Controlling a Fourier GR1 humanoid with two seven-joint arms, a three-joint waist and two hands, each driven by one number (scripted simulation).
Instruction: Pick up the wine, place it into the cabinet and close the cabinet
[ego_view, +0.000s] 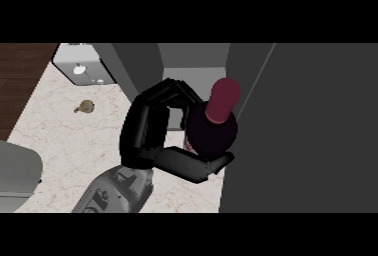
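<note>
Left hand (168, 162), fingers (144, 125) and thumb curled round the wine bottle (212, 134) from its left, likely leaving its right side free to pass the open door (310, 130). Bottle at the mouth of the cabinet (193, 57), just beside the door's edge; long axis near upright, red cap (224, 96) uppermost, leaning slightly far

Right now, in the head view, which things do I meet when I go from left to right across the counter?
First the small brown object → robot hand, curled round the bottle → wine → cabinet door.
</note>
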